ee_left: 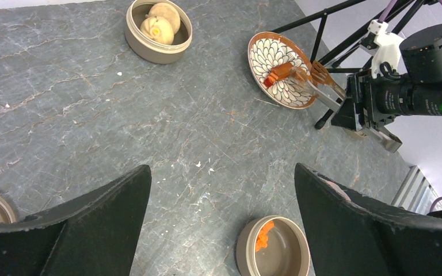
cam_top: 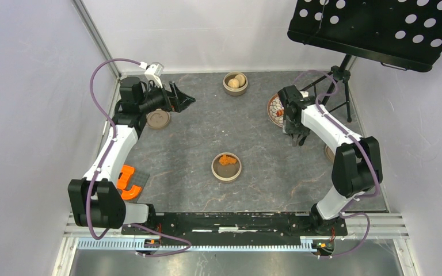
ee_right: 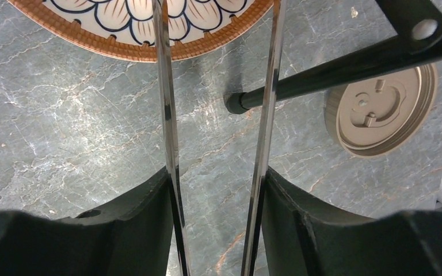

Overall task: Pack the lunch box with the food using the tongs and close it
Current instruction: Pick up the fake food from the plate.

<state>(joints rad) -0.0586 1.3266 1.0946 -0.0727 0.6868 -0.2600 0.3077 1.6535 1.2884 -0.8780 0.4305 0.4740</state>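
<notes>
My right gripper is shut on the tongs, one finger pressed on the outside of each slim arm. The tong tips reach over the patterned plate, beside an orange chunk of food. One round tan lunch box bowl at the table's middle holds orange crumbed food. A second bowl at the back holds pale buns. My left gripper hangs open and empty at the back left. In the top view the right gripper is beside the plate.
A tan lid lies right of the plate, behind a black tripod leg of the music stand. Another lid lies under my left arm. An orange C-shaped piece sits at the left edge.
</notes>
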